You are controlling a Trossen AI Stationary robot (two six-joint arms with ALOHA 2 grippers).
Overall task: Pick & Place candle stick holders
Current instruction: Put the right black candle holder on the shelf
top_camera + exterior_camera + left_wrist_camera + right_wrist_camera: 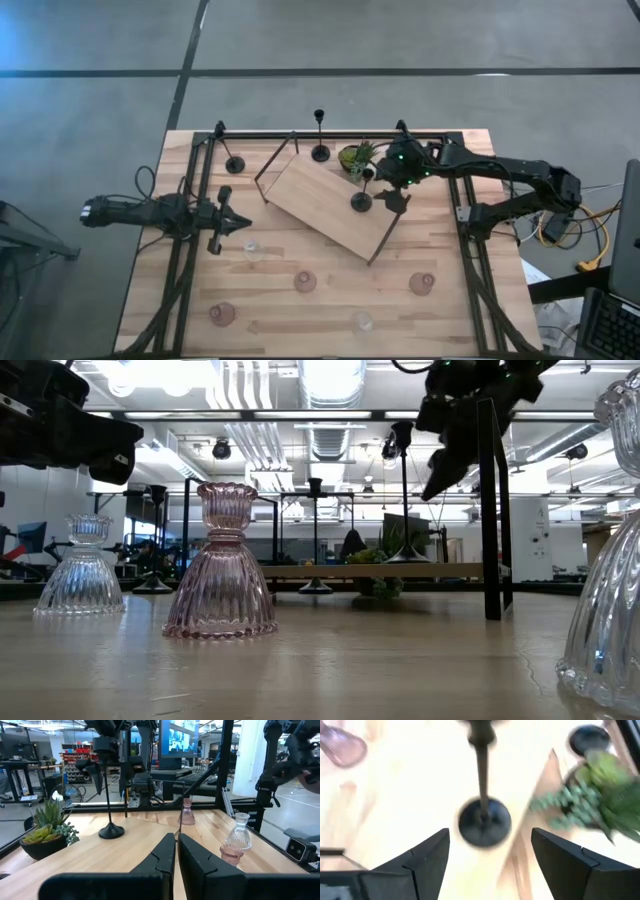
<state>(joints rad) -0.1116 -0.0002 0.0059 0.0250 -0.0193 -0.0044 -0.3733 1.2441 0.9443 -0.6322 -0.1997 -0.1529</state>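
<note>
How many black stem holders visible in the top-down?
3. One black holder at the table's back left, one at the back edge behind the wooden board, one standing on the board under the open right tool. None look hidden.

You had bright overhead ceiling strip lights glaring at twelve o'clock; the right wrist view was motion-blurred.

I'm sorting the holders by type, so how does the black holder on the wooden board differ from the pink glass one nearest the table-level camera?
The black holder is opaque, with a flat round base and thin tall stem; the pink glass holder is see-through, ribbed, squat and bell-shaped. The black one stands on the wooden board below the open right end effector; the pink one sits on the bare table, with no end effector near. Both are upright.
</note>
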